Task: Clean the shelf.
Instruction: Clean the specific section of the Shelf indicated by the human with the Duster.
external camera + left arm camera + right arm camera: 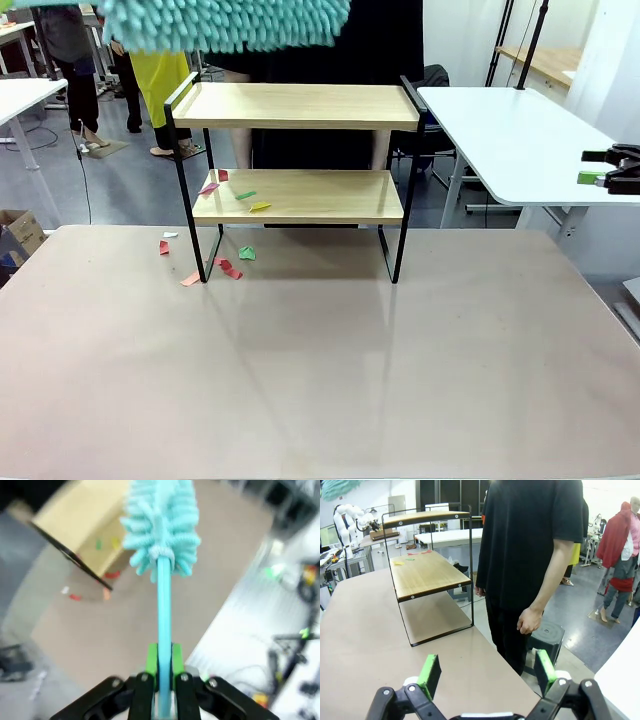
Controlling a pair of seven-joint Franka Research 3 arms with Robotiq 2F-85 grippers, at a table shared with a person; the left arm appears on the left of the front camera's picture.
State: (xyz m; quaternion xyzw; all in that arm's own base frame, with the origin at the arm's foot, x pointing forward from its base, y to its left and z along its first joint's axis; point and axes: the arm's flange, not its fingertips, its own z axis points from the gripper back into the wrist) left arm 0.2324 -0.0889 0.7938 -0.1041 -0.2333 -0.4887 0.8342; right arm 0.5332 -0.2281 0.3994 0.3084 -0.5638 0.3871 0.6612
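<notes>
The shelf (296, 106) stands at the far middle of the table, two wooden boards in a thin black frame. Small red, green and yellow paper scraps (246, 195) lie on the left of its lower board, and more scraps (226, 266) lie on the table by its front left leg. A fluffy teal duster (225, 22) hovers above the shelf's top left corner. In the left wrist view my left gripper (164, 662) is shut on the duster's teal handle (163, 605), its head (160, 525) pointing away from the gripper. My right gripper (487, 672) is open and empty, off to the table's right (606, 170).
A person in a black shirt (530, 555) stands right behind the shelf at the far edge, arm hanging down. A white table (520, 130) stands at the back right. The near half of the brown tabletop (320, 380) is bare.
</notes>
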